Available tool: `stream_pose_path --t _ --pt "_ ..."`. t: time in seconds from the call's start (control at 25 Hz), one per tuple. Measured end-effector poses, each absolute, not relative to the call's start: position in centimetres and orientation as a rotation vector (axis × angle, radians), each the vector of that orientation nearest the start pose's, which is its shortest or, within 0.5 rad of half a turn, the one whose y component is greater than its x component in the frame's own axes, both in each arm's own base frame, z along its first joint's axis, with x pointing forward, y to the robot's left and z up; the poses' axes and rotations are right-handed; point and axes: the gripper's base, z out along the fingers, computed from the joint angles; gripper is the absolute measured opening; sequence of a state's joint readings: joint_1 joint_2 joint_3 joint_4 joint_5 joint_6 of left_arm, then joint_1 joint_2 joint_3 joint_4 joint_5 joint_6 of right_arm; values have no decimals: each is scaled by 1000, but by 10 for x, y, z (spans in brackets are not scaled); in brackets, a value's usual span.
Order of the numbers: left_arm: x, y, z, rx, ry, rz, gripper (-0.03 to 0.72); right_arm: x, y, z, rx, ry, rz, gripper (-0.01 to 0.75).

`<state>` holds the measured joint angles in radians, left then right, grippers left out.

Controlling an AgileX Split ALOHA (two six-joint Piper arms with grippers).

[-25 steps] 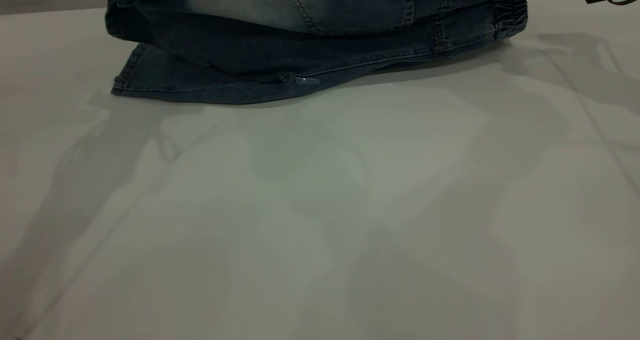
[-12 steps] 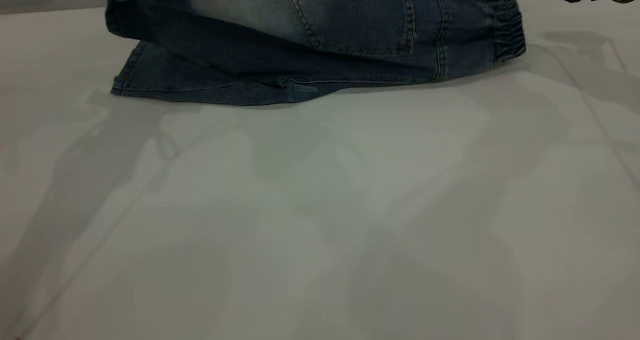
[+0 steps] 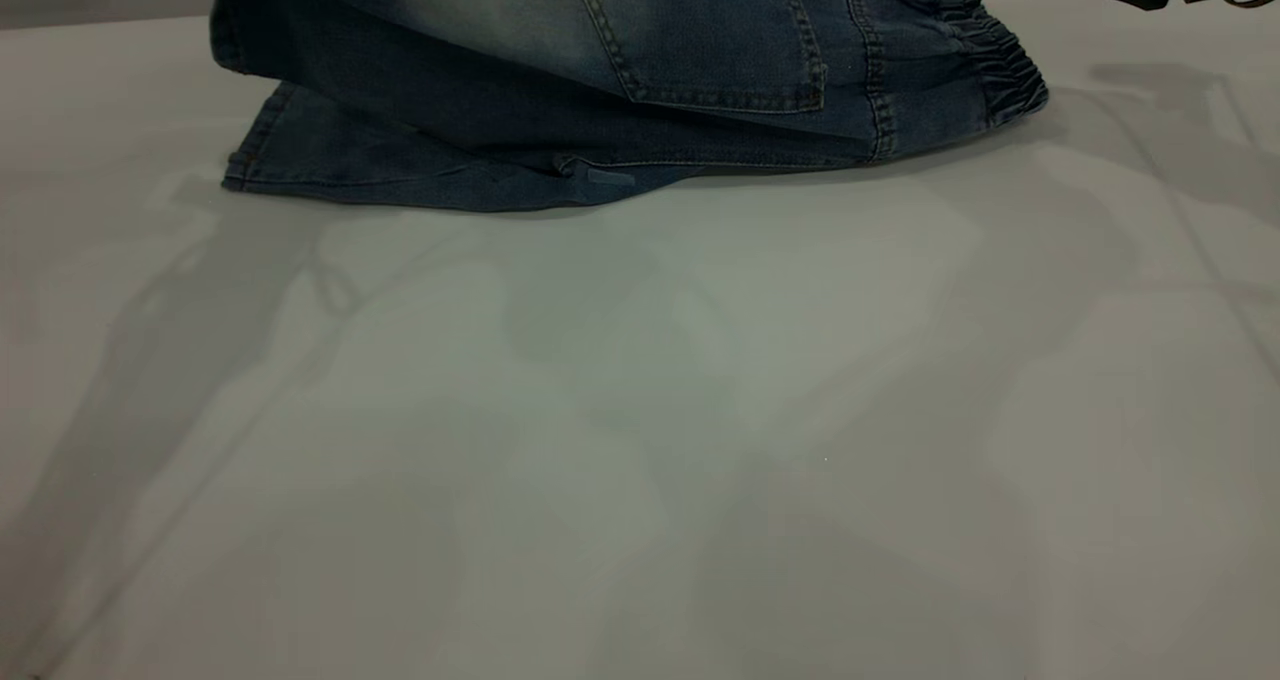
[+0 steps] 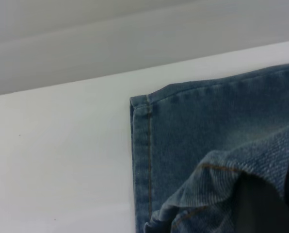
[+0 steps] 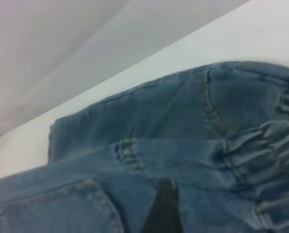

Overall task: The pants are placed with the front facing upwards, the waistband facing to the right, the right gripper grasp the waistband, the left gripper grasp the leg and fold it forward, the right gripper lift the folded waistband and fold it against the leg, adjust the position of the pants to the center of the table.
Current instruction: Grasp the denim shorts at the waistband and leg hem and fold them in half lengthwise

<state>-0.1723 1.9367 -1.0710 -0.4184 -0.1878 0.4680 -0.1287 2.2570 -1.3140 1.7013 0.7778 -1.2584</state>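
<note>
Pale grey and smooth, the table [image 3: 640, 410] is seen with the pants [image 3: 560, 80] lying at its far edge. A back pocket [image 3: 710, 40] is turned up on the top layer, and the ruched waistband [image 3: 990, 55] is at the right end. One leg hem [image 3: 250, 150] is spread flat at the left. The left gripper [image 4: 263, 206] is clamped on a bunched fold of the leg. The right gripper [image 5: 161, 208] is pinched shut on the denim near the waistband.
</note>
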Motion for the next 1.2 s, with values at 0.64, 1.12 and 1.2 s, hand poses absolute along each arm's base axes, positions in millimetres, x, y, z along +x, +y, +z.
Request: stream_pose_path --t 0.64,1.12,1.2 --pt "429 -68 120 208 2229 13 44 442 9 100 271 2245 1111 575" --pt "432 -66 125 189 2161 43 221 442 9 100 271 2245 1111 575" --pt "432 -66 125 189 2161 43 298 442 9 100 271 2244 1111 575"
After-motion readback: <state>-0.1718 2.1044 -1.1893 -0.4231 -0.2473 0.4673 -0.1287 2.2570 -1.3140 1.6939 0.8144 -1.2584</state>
